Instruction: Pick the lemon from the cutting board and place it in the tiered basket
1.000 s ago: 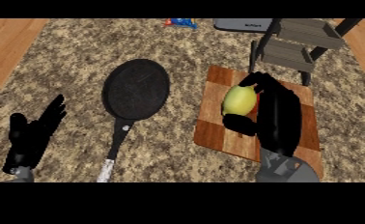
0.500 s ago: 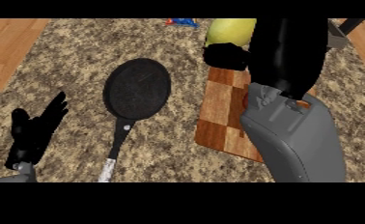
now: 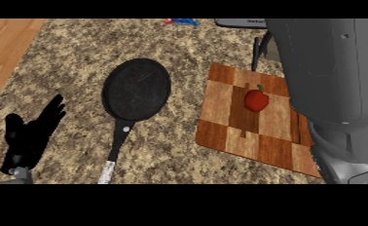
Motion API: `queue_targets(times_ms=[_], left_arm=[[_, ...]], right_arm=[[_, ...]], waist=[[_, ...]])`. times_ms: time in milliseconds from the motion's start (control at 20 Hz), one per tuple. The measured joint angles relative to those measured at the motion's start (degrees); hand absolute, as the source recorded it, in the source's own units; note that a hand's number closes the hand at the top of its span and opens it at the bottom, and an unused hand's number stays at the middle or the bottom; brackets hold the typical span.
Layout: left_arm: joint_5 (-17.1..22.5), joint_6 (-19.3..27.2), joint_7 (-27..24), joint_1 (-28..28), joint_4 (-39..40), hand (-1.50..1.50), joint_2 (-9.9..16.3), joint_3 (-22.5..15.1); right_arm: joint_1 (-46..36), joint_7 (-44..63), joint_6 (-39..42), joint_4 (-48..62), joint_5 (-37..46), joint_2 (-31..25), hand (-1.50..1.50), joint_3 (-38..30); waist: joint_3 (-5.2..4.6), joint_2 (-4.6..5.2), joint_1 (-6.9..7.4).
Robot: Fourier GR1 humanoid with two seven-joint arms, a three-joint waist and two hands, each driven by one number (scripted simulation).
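The right forearm [image 3: 323, 88] fills the right side of the view as a broad grey mass, running from the top edge down to the bottom, and it hides the right robot hand completely, so nothing of that hand shows. The lemon cannot be seen anywhere, neither on the board nor elsewhere on the tabletop [image 3: 79, 59]. The basket is mostly covered too: only a dark upright post [image 3: 256, 54] and a bit of grey frame show beside the forearm, near the top. A grey object [image 3: 241, 23] at the top edge is cut off, and a small blue and red thing [image 3: 181, 22] beside it is too small to make out. The cutting board [image 3: 248, 127], a checkered wooden one, lies partly under the forearm at its right edge; a small red pepper [image 3: 256, 100] with a green stem sits on it, near the middle. A black pan [image 3: 137, 89] lies well to the left of the board, its handle pointing toward the lower edge. The left robot hand [image 3: 28, 140] rests at the lower left with its fingers apart and straight, holding nothing.
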Motion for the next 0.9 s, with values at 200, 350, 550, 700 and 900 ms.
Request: queue_targets(times_ms=[200,350,550,700,900], left_arm=[[0.3,-0.1,0.7,-0.3,-0.8,0.00,-0.1,0.0],[-0.2,0.5,0.7,0.3,-1.4,0.00,-0.7,-0.4],[-0.4,0.3,0.4,0.4,-1.3,0.00,-0.7,-0.4],[-0.6,0.5,-0.5,-0.7,0.1,0.00,-0.7,-0.1],[-0.6,0.5,-0.6,-0.4,0.2,0.00,-0.3,0.3]], right_arm=[[-3.6,-5.4,-7.8,7.9,-3.7,-2.5,1.50,-6.3],[-6.1,-9.8,-12.5,15.0,-5.9,-4.6,1.50,-9.8],[-9.9,-15.3,-16.9,24.8,-7.5,-8.1,1.50,-12.9],[-11.5,-19.5,-19.8,31.0,-8.4,-10.3,1.50,-14.6],[-11.2,-23.5,-13.4,36.3,0.0,-15.4,1.50,-6.6]], waist=[[0.08,0.37,0.34],[0.10,0.44,0.41],[0.09,0.56,0.50],[0.07,0.66,0.42],[-0.06,0.66,-0.06]])
